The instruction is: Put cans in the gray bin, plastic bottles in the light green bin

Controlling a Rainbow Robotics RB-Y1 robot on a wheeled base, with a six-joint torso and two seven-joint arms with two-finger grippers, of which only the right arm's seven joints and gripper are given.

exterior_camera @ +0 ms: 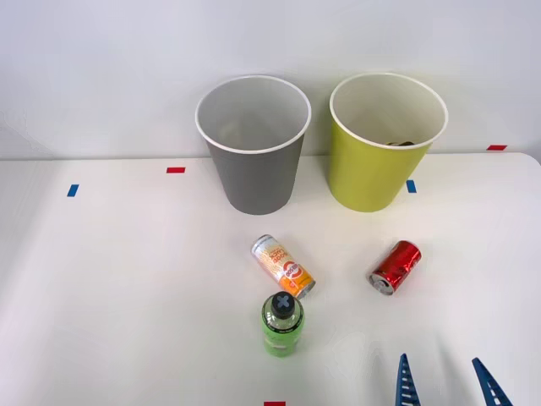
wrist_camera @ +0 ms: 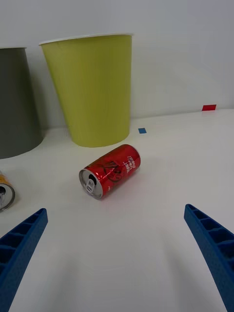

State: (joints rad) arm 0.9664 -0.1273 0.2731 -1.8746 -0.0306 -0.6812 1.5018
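Showing dark item inside light green bin [exterior_camera: 372, 173]; gray bin [exterior_camera: 258, 178] looks empty.

A: Setting? Reads as a lab or test station, not a home.

B: Agreed. Bare white tabletop [exterior_camera: 127, 279] against a plain white wall [exterior_camera: 101, 68], no furnishings.

A: Small red tape marks [exterior_camera: 176, 170] and blue tape marks [exterior_camera: 73, 190] stuck along the tabletop, like position markers.

B: Few props, spaced apart. Staged layout. Which kind of lab, cannot tell.

Glossy metal red can [wrist_camera: 110, 170], matt white table [wrist_camera: 161, 263]
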